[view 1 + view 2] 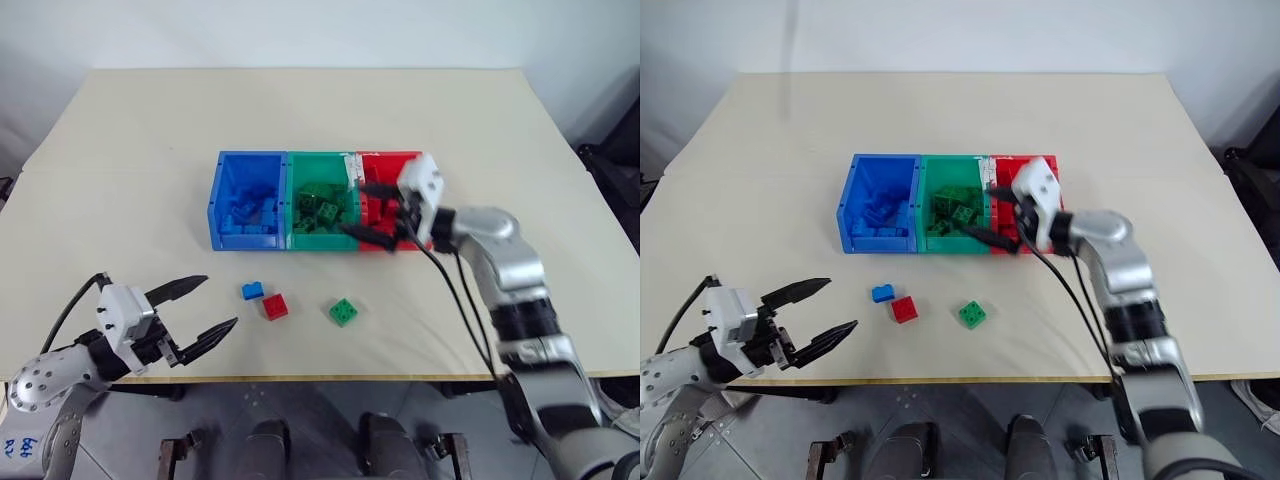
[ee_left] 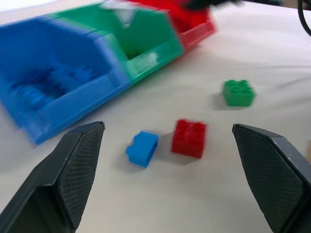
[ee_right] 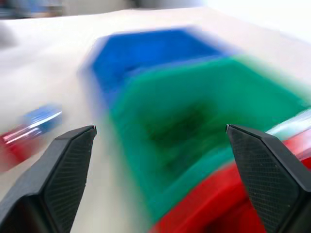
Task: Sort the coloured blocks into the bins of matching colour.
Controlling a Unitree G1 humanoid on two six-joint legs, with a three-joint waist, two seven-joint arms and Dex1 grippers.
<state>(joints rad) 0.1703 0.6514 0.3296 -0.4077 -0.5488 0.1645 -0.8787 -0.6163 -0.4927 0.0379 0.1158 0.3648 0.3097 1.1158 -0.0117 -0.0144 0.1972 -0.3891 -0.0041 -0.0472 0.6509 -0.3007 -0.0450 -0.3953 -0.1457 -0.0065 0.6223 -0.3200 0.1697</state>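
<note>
Three joined bins stand mid-table: blue (image 1: 245,240), green (image 1: 320,241) and red (image 1: 390,157), each with several blocks of its own colour inside. Three loose blocks lie in front of them: a blue block (image 1: 253,291), a red block (image 1: 275,307) and a green block (image 1: 343,312). My right gripper (image 1: 353,207) hangs open over the border between the green and red bins, with nothing between its fingers. My left gripper (image 1: 220,301) is open near the table's front left, pointing at the loose blocks; the blue block (image 2: 143,148) and red block (image 2: 189,138) lie just ahead of it.
The table's front edge (image 1: 330,378) runs a short way in front of the loose blocks. A black cable (image 1: 450,290) hangs along my right arm over the table.
</note>
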